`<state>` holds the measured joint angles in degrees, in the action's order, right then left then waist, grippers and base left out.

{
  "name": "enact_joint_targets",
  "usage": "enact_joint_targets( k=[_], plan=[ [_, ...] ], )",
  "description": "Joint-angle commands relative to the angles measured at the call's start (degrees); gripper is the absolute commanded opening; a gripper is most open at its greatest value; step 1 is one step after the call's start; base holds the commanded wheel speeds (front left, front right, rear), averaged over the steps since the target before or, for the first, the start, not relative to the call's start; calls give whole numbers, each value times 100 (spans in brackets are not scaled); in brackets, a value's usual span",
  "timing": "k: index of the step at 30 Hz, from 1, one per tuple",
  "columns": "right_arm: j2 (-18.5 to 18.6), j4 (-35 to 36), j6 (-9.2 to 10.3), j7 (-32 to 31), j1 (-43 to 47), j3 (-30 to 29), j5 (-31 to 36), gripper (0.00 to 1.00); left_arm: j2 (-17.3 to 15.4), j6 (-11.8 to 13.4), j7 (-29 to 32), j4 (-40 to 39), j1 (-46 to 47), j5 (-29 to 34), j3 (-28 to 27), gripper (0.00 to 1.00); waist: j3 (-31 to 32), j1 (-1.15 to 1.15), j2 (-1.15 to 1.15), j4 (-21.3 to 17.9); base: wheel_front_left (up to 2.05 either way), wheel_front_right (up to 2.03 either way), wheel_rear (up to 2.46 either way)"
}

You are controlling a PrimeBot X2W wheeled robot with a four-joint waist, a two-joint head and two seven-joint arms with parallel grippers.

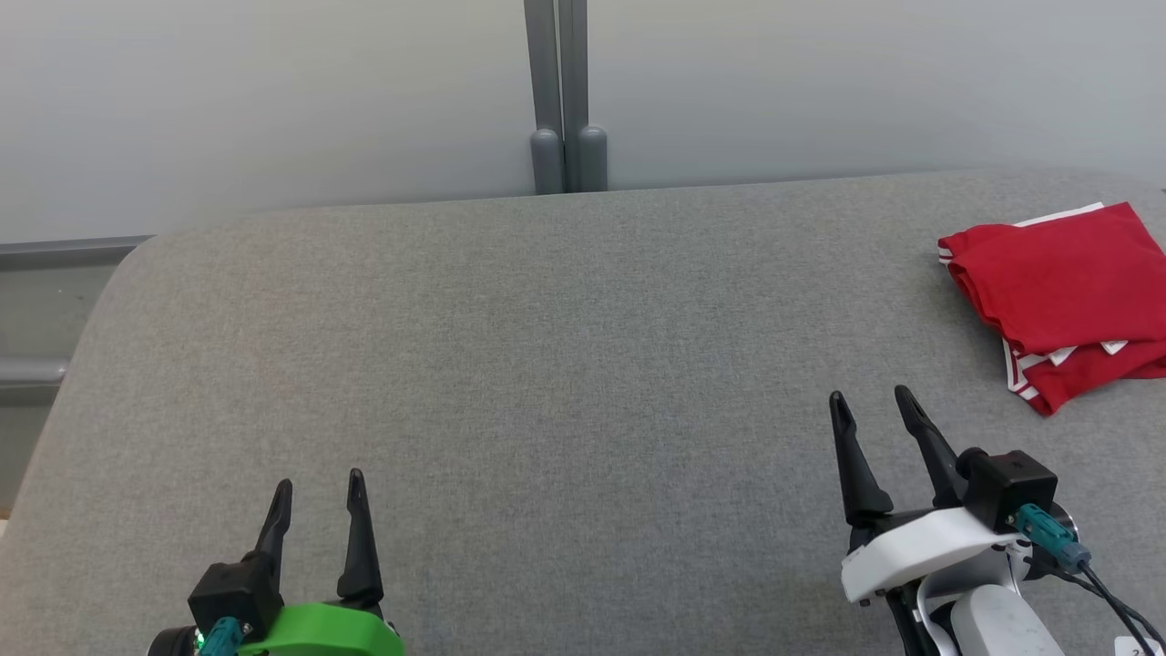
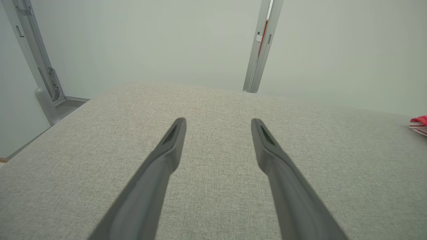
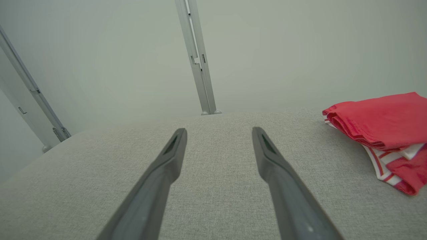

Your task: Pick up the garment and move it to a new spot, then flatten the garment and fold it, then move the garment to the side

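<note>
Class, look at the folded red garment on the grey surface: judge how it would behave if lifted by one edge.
The red garment would probably flop and unfold, since its layers lie in soft, uneven folds. It looks thin, so likely light. Pushed, it may bunch rather than slide on the woven grey surface.

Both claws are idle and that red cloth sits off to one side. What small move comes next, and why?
Probably both grippers close and draw back a little, leaving the red garment where it lies: it is already folded, and the grippers stand open and empty above the grey table. If that folded pile is already the finished job, no move towards it may be needed.
</note>
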<state>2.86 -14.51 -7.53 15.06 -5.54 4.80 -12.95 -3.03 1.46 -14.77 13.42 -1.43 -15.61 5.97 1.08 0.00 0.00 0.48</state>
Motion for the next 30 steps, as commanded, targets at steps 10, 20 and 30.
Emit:
enact_joint_targets(
  k=[10, 20, 30],
  plan=[
    [8, -23, 9, 13, 138, 5, -78, 100, -42, -6, -37, 38, -16, -57, 61, 100, 22, 0, 0, -38, 0, 0, 0],
    [-7, -188, -1, -105, 190, -28, -496, 0, 12, -47, 131, 246, 1, -395, 23, 0, 17, 0, 0, -35, 0, 0, 0],
    [20, -151, 0, -368, 144, -154, -1552, 0, 12, -164, 406, 209, 113, -1400, -153, 0, 5, 0, 0, -36, 0, 0, 0]
  ],
)
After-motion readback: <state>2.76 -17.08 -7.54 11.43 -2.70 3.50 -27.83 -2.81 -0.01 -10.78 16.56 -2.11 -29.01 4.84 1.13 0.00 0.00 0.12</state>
